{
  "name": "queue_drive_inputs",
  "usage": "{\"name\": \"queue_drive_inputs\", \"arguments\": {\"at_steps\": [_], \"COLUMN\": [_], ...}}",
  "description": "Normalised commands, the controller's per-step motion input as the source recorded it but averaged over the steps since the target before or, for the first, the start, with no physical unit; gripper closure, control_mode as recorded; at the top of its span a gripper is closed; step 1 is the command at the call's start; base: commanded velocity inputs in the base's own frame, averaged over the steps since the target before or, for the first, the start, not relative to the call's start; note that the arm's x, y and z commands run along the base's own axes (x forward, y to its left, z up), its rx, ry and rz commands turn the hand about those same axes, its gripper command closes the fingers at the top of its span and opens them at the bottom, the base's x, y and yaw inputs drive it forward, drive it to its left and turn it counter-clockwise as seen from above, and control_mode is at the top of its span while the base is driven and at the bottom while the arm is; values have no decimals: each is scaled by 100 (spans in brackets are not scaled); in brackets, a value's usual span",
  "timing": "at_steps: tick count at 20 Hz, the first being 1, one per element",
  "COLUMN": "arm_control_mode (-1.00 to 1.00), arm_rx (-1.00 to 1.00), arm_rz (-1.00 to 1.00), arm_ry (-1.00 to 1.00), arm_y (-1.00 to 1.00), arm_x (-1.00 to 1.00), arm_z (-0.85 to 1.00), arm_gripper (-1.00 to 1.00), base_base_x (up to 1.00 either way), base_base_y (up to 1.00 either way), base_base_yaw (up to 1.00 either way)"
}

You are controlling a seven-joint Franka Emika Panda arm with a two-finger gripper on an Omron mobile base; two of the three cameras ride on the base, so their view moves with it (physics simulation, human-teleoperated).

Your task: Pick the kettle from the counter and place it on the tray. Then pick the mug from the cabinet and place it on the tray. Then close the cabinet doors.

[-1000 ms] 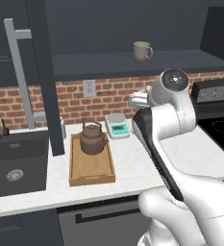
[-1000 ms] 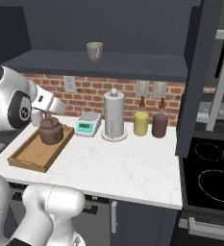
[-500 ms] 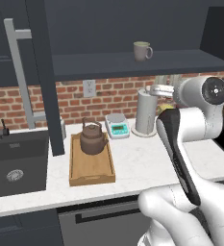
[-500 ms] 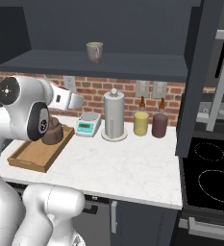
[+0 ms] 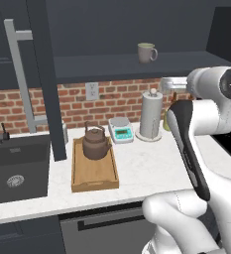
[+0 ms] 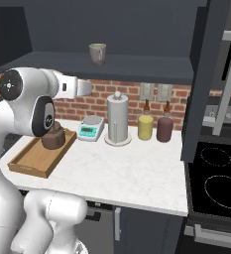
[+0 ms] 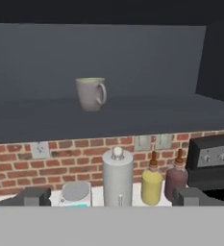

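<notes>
Mug [image 7: 90,93] stands alone on cabinet shelf [image 7: 132,117], open space all round it, front of cabinet unblocked w/ doors [image 5: 43,79] swung wide. Below shelf, back of counter [image 6: 132,168] is crowded: paper-towel roll [image 6: 117,119], scale [image 6: 90,127], yellow jar [image 6: 145,127], maroon jar [image 6: 165,129] in a row by brick wall. Front of counter bare. Kettle [image 5: 95,142] sits at tray's [image 5: 94,174] far end; near end free.

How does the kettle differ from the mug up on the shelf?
The kettle is dark brown; the mug is pale grey-beige with a greenish inside. The kettle is squat and round, with a lid knob and an arched handle over the top; the mug is smaller, open-topped, with a side handle. The kettle sits in the wooden tray on the counter; the mug stands in the cabinet. Both are upright.
</notes>
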Motion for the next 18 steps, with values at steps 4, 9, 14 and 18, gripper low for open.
{"name": "queue_drive_inputs", "arguments": {"at_steps": [4, 9, 14, 18], "arm_control_mode": [-100, -100, -100, -100], "arm_rx": [-1, 0, 0, 0], "arm_rz": [0, 0, 0, 0], "arm_ry": [0, 0, 0, 0], "arm_y": [2, 0, -1, 0], "arm_x": [0, 1, 5, 16], "arm_z": [0, 0, 8, 13], "arm_gripper": [-100, -100, -100, -100], "base_base_x": [0, 0, 0, 0], "base_base_y": [0, 0, 0, 0], "base_base_yaw": [0, 0, 0, 0]}}
